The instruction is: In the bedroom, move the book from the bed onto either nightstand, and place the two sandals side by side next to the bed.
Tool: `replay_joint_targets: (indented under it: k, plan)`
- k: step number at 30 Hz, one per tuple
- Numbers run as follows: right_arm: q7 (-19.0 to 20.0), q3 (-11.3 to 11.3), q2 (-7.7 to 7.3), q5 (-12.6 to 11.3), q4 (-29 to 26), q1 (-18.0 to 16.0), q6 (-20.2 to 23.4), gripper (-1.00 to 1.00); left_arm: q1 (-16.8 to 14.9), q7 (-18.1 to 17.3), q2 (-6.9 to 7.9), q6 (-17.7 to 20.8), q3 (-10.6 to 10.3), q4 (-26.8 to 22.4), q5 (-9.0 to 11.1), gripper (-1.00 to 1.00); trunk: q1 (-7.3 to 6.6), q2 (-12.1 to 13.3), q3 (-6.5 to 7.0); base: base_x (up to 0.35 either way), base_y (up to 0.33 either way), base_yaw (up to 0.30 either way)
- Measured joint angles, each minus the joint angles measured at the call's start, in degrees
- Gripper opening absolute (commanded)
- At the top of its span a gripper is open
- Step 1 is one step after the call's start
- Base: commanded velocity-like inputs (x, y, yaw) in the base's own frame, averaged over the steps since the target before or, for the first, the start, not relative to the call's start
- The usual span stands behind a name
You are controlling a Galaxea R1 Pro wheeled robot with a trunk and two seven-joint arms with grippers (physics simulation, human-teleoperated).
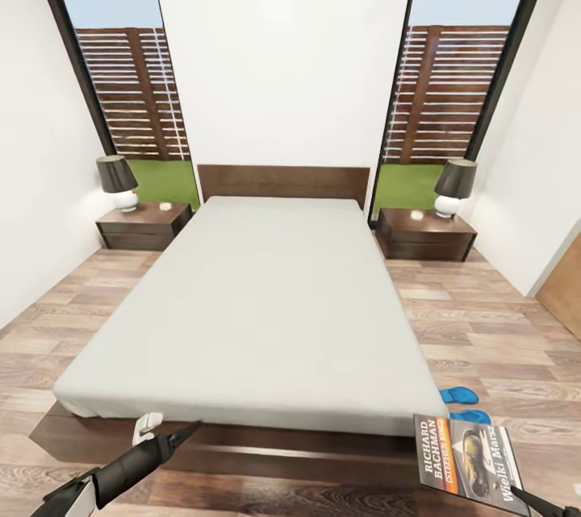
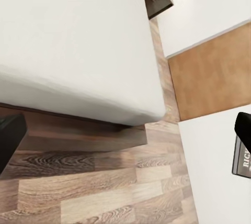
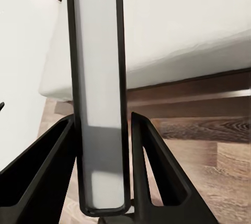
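Book (image 1: 470,460) covers one sandal (image 1: 472,417); corner cropped

We see matt pale grey cloth on the bed (image 1: 266,299), its frame dark wood. Floor (image 1: 484,323) beside the bed: light wood planks, visible grain. Nightstand (image 1: 425,233) by the headboard has a glossy dark wood top. Book (image 1: 468,460) cover is glossy paper. Right gripper (image 3: 102,182) fingers are matt black plastic.

Right tool (image 3: 102,171) clamped edge-on; left tool (image 1: 173,440) spread, low.
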Motion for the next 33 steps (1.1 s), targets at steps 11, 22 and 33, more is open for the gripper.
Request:
replay_joint_targets:
  k: [11,22,33]
  plan:
    - [-6.3,-0.3,5.37,-0.1,1.0,0.0,-0.6,-1.0,0.0,8.4,-2.94,-0.8,0.0,0.0,-0.1,1.0,0.0,0.0,1.03,0.0,0.0,0.0]
    - [-23.5,0.3,12.84,0.0,1.1,0.0,-0.9,-1.0,0.0,10.8,-3.74,-7.9,0.2,6.9,-5.0,1.0,0.0,0.0,2.05,0.0,0.0,0.0]
    - [-29.0,0.0,17.73,0.0,1.2,0.1,-4.0,-1.0,0.0,26.2,-4.05,-22.3,-0.4,19.7,-13.0,1.0,0.0,0.0,3.09,0.0,0.0,0.0]
